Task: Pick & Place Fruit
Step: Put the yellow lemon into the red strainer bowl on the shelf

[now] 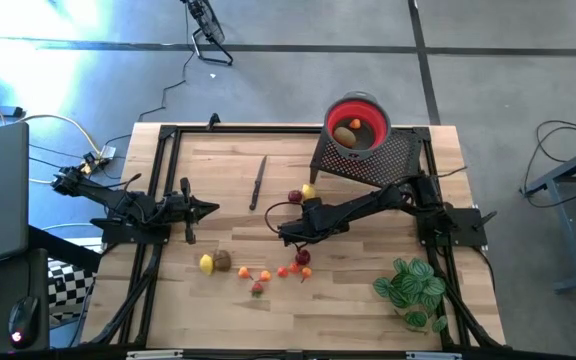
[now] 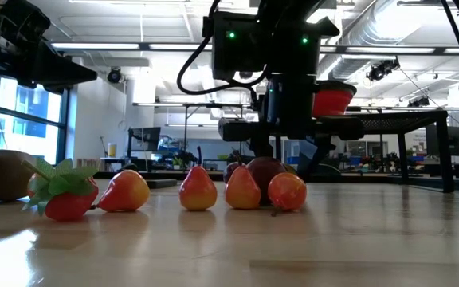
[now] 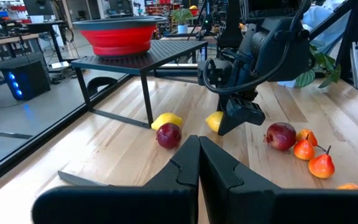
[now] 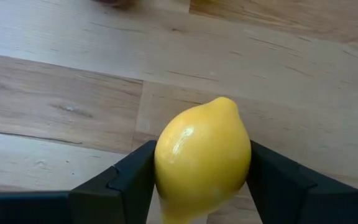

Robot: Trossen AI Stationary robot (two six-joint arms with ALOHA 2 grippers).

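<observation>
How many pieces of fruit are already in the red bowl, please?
2. In the red bowl on the black rack, a yellowish-brown piece lies beside a smaller orange piece. More could be hidden beneath them or behind the bowl's wall.

The right arm reaches from the table's right side toward its middle, its dark two-finger gripper (image 4: 201, 186) low over the wood with the fingers (image 4: 126, 180) spread and pressed against either side of a yellow lemon (image 4: 202, 155). The left arm waits at the table's left side, its gripper (image 3: 199, 163) closed, fingertips together.
</observation>
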